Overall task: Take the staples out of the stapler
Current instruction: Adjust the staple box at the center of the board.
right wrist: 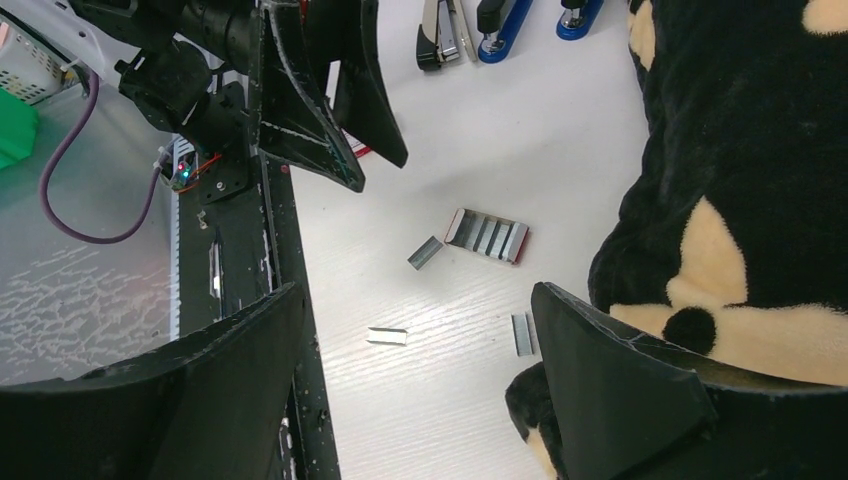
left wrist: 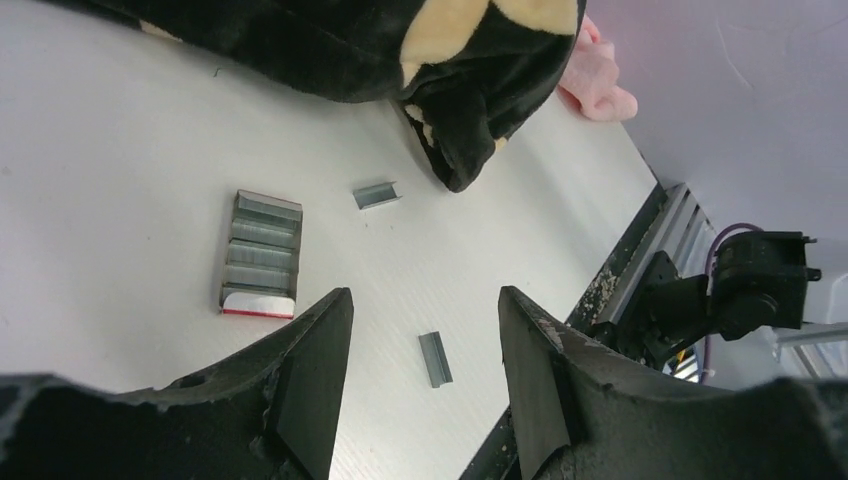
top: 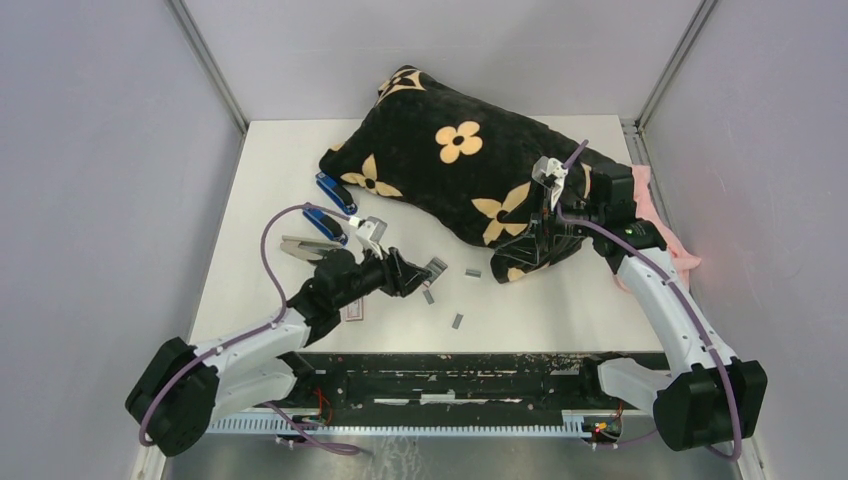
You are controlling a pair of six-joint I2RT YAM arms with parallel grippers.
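Okay, left gripper is open and empty, jaws apart low over the table, with one strip of staples lying loose on the white top between the fingers. Just beside sits the small staple box, and a second strip lies near the corner of the flowered pillow. Right gripper is spread wide, holding nothing, hovering by the pillow. Three staplers lie close together, behind the left arm. The strips look light, stiff and slick, and would likely snap apart if squeezed hard. Best to pinch gently across the narrow sides.
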